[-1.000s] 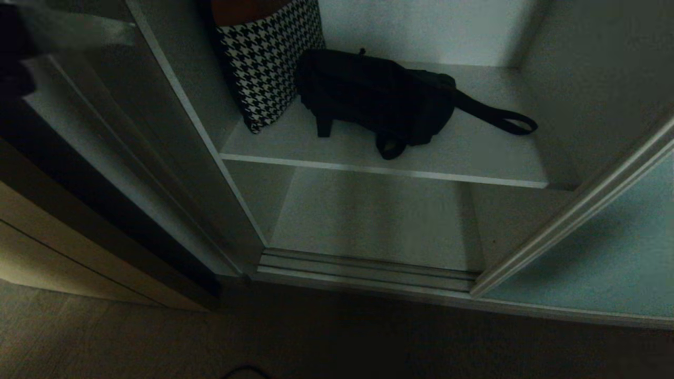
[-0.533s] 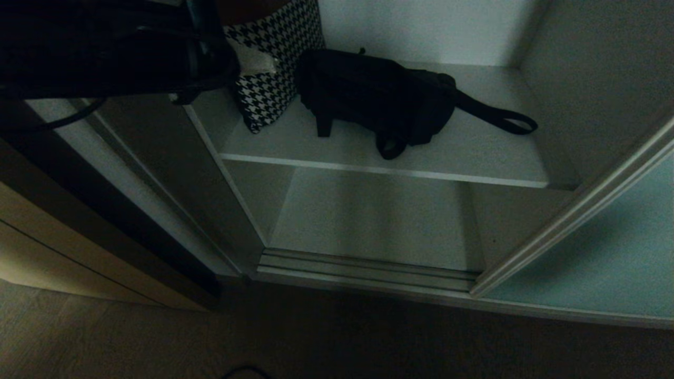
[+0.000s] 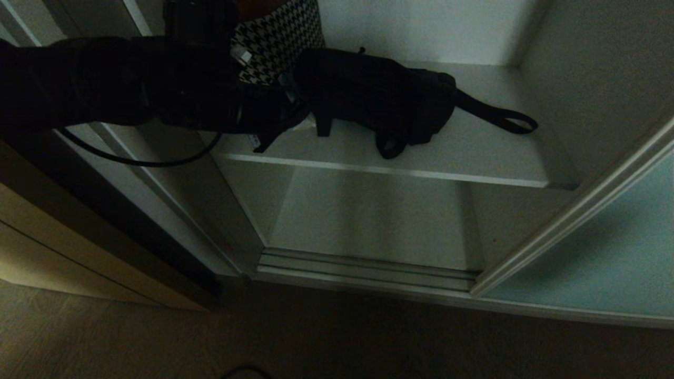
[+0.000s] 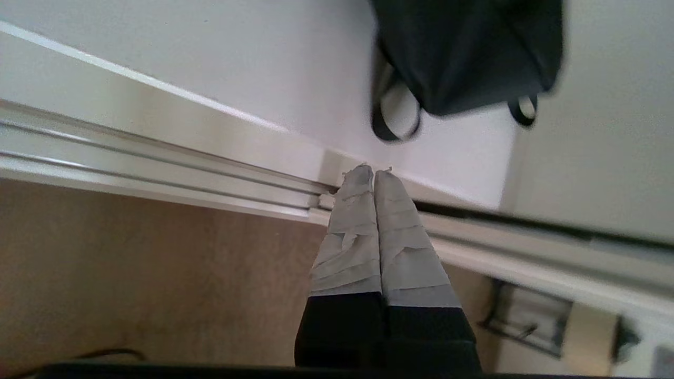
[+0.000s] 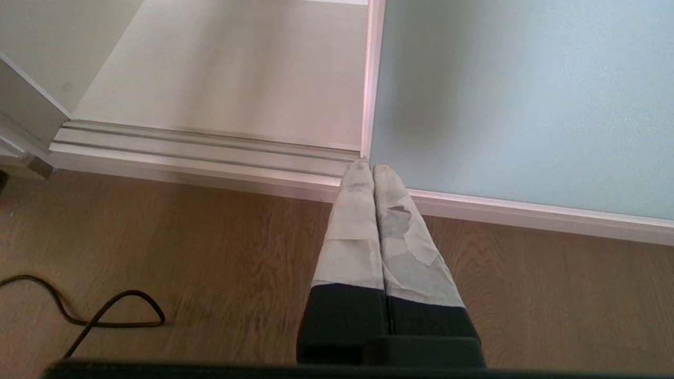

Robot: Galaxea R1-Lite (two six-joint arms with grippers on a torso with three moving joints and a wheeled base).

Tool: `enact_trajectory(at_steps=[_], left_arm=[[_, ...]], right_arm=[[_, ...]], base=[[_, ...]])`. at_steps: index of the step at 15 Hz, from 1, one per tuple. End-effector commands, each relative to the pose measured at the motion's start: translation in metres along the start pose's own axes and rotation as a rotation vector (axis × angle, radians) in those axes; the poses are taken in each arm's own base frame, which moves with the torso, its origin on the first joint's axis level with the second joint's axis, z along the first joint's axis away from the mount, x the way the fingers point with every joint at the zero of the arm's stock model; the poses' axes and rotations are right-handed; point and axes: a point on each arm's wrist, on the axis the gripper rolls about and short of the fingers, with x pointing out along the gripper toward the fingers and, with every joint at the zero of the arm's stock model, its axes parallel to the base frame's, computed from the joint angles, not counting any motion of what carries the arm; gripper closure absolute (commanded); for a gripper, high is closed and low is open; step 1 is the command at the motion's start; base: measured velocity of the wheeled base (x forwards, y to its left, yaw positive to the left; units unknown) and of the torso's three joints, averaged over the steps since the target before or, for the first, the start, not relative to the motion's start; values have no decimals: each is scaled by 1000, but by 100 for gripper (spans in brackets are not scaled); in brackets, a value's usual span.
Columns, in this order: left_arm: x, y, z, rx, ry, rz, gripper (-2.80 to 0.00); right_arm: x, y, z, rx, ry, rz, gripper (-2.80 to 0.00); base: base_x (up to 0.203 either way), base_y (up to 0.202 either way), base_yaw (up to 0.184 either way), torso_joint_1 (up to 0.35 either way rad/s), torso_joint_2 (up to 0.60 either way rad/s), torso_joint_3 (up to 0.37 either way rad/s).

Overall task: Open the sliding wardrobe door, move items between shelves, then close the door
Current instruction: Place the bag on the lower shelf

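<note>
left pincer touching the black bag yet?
Apart. In the left wrist view the shut left pincer tips end over the door track, with bare shelf separating them from the black bag.

The bag (image 3: 376,100) lies on the upper shelf (image 3: 474,152), its strap (image 3: 500,120) trailing to the right. A patterned cushion (image 3: 276,39) stands just left of the bag, towards the back. The left gripper (image 3: 295,105) sits left of the bag, above the shelf's front corner. The sliding door (image 3: 605,258) stands right of the shelf.
</note>
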Motion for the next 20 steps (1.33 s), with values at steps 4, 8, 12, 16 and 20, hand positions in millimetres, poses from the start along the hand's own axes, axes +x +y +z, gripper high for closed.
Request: enact_trajectory(at_steps=[4, 8, 12, 16, 20], left_arm=[[40, 22, -11, -46, 40, 41, -280], [65, 28, -7, -41, -81, -25, -280], [80, 28, -3, -10, -210, -115, -280], [97, 27, -11, 3, -251, -196, -280], [114, 27, -31, 8, -213, -192, -280]], right_arm=[[0, 0, 0, 0, -1, 1, 0], [0, 0, 0, 0, -1, 1, 0], [0, 0, 0, 0, -1, 0, 0], [0, 0, 0, 0, -1, 1, 0], [0, 0, 0, 0, -1, 0, 0]], base=[[0, 0, 0, 0, 0, 0], [0, 0, 0, 0, 0, 0], [0, 0, 0, 0, 0, 0], [0, 0, 0, 0, 0, 0], [0, 0, 0, 0, 0, 0]])
